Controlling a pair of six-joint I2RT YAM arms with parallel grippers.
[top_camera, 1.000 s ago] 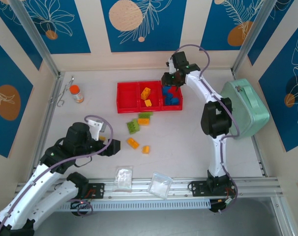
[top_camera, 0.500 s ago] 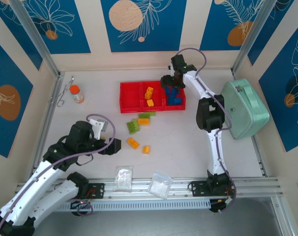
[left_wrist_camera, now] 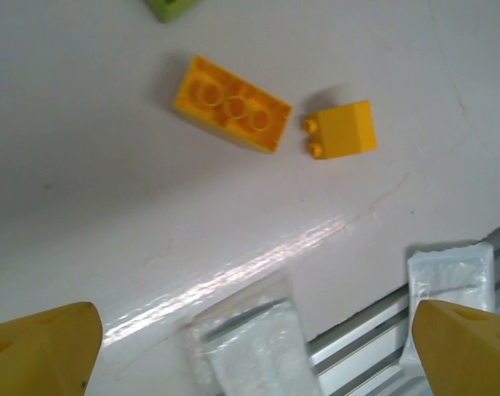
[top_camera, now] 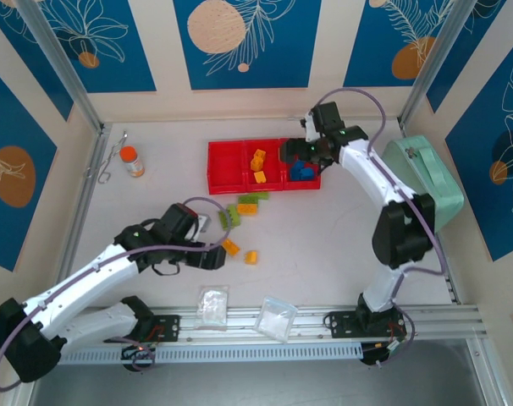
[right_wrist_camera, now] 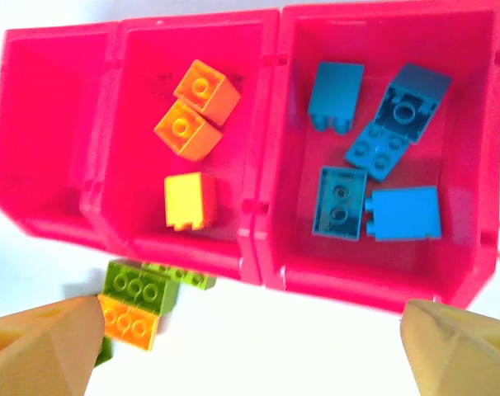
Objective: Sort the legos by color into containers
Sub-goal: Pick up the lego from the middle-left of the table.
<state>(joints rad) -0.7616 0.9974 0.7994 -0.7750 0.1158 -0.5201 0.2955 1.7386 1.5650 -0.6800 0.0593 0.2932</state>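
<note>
The red tray (top_camera: pixel 223 169) has three containers in a row. In the right wrist view its left one (right_wrist_camera: pixel 52 132) is bare, the middle one holds three yellow-orange legos (right_wrist_camera: pixel 188 132) and the right one several blue legos (right_wrist_camera: pixel 374 165). My right gripper (top_camera: pixel 304 150) hovers open and empty over the tray's right end. A green lego (right_wrist_camera: pixel 136 283) and an orange one (right_wrist_camera: pixel 128 322) lie just in front of the tray. My left gripper (top_camera: pixel 216 255) is open and empty beside a long yellow-orange lego (left_wrist_camera: pixel 232 103) and a small one (left_wrist_camera: pixel 342 130) on the table.
A mint-green case (top_camera: pixel 421 186) sits at the right wall. An orange-capped bottle (top_camera: pixel 131 161) and a metal tool (top_camera: pixel 108 156) lie far left. Two clear bags (top_camera: pixel 212 306) (top_camera: pixel 276 317) rest by the near rail. Another green lego (top_camera: pixel 230 216) lies mid-table.
My right gripper has opened over the blue container and shifted slightly to the right. My left arm has swung right toward the loose yellow-orange legos.
</note>
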